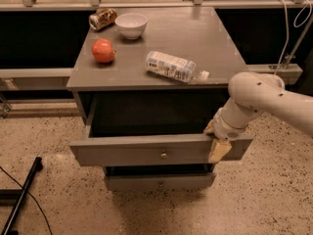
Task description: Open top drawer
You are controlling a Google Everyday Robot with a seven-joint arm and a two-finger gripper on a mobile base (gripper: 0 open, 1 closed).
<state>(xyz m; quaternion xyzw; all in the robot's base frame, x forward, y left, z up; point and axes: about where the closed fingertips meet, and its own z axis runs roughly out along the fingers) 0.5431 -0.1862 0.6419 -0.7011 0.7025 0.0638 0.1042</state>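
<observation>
The top drawer (122, 153) is a wide grey front panel with a small round brass knob (164, 154) at its centre. It stands pulled out from the grey cabinet (205, 38), with its dark inside showing. My gripper (215, 141) is at the right end of the drawer front. One tan finger (218, 151) hangs in front of the panel and the other sits behind its top edge, so the open gripper straddles the panel. The white arm (264, 99) comes in from the right.
On the cabinet top lie a red apple (103, 50), a white bowl (131, 24), a tipped can (102, 18) and a plastic bottle on its side (171, 66). A lower drawer front (159, 181) sits below. A black pole (22, 199) lies on the floor at left.
</observation>
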